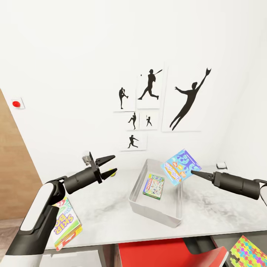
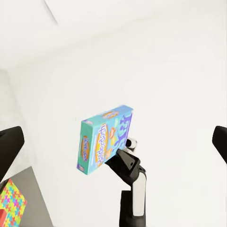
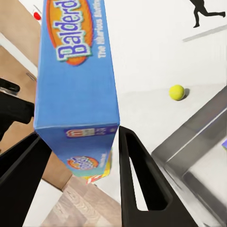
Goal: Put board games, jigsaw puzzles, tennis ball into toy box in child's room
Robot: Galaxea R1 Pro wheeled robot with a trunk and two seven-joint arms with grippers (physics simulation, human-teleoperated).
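Blue-white board game [image 1: 181,166] pinched in right gripper [image 1: 193,172] jaws, held tilted above toy box [image 1: 155,211], long axis slanting up-right, w/ a 2nd game [image 1: 154,186] flat inside, left gripper [image 1: 109,165] spread empty near tennis ball [image 1: 112,172] on pale grey table [image 1: 100,211] by white wall w/ baseball silhouettes [image 1: 150,85].

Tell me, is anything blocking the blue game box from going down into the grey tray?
Nothing visible is in the way. The right gripper holds the blue game box tilted in the air above the toy box. One smaller board game already lies inside, but bare tray floor shows beside it.
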